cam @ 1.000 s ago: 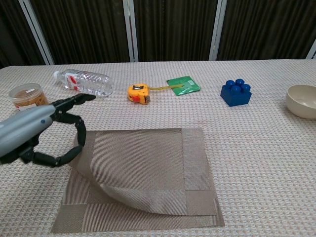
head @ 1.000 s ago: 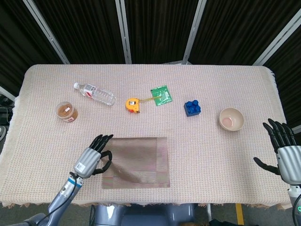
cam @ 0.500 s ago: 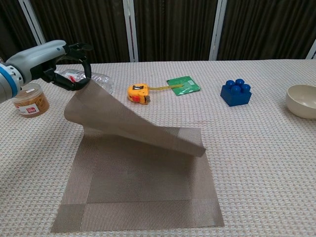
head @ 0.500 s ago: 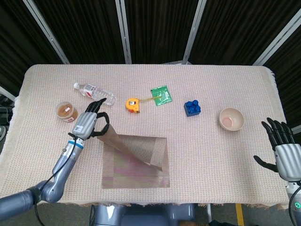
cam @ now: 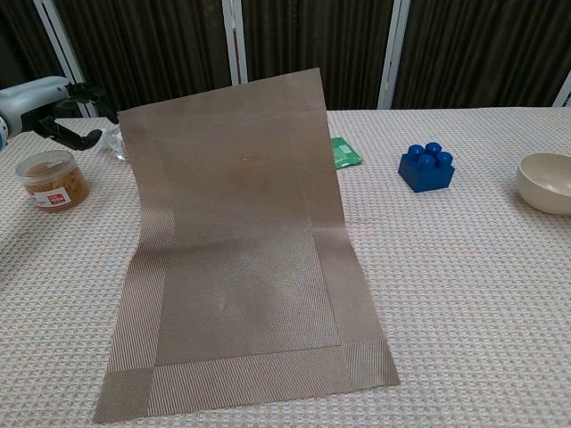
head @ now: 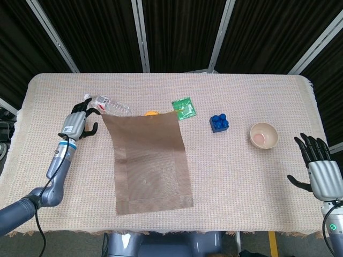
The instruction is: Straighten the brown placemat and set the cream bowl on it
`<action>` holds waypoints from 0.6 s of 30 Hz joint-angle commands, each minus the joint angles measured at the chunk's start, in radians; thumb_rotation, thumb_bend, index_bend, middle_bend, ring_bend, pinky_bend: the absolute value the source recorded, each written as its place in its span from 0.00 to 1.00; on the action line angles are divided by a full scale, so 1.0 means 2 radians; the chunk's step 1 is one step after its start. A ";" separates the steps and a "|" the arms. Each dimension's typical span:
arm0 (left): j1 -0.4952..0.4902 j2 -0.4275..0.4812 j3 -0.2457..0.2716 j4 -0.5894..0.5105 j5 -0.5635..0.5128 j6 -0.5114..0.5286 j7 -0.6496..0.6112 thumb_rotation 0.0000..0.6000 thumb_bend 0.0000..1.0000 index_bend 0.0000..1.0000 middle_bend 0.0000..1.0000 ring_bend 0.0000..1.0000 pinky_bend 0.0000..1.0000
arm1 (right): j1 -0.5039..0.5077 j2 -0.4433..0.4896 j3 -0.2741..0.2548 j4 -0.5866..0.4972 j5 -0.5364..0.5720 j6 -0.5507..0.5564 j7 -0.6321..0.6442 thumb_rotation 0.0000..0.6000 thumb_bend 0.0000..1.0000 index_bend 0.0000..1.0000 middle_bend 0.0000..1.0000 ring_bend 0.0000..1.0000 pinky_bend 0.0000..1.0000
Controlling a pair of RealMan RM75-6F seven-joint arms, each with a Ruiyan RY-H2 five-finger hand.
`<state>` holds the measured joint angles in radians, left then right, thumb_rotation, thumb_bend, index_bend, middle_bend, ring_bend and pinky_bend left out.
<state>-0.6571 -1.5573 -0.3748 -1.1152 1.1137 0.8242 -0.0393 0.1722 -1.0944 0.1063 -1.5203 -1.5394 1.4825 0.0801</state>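
The brown placemat (head: 153, 160) lies unfolded with its near edge flat on the table, while its far half stands raised in the air (cam: 232, 169). My left hand (head: 79, 120) is at the far left (cam: 55, 109), its curled fingers at the mat's raised far-left corner and seeming to pinch it. The cream bowl (head: 263, 135) stands upright at the right of the table (cam: 546, 183), apart from the mat. My right hand (head: 319, 172) hovers past the table's right edge, fingers spread and holding nothing.
A blue block (head: 219, 122) sits between mat and bowl. A green packet (head: 184, 108) and an orange tape measure (head: 151, 113) peek from behind the raised mat. A water bottle (head: 110, 106) and a brown jar (cam: 52, 178) lie close to my left hand.
My left hand carried the folded-over flap up and toward the far left, and the mat opened from a doubled sheet into one long sheet with its far half lifted. The right hand barely moved.
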 commanded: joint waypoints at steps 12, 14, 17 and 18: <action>0.062 0.072 0.033 -0.096 0.058 0.127 0.017 1.00 0.50 0.00 0.00 0.00 0.00 | -0.003 0.005 -0.018 -0.012 -0.034 0.009 -0.010 1.00 0.04 0.00 0.00 0.00 0.00; 0.084 0.093 0.042 -0.133 0.061 0.158 0.045 1.00 0.50 0.00 0.00 0.00 0.00 | -0.001 0.005 -0.028 -0.017 -0.051 0.003 -0.018 1.00 0.04 0.00 0.00 0.00 0.00; 0.121 0.118 0.056 -0.196 0.052 0.204 0.085 1.00 0.49 0.00 0.00 0.00 0.00 | 0.010 0.006 -0.044 -0.026 -0.074 -0.020 -0.020 1.00 0.04 0.00 0.00 0.00 0.00; 0.135 0.128 0.063 -0.222 0.051 0.222 0.101 1.00 0.49 0.00 0.00 0.00 0.00 | 0.015 0.008 -0.049 -0.029 -0.082 -0.030 -0.022 1.00 0.04 0.00 0.00 0.00 0.00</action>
<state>-0.4813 -1.3754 -0.2923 -1.4126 1.2186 1.1527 0.0603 0.1810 -1.0833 0.0353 -1.5616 -1.6673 1.4631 0.0454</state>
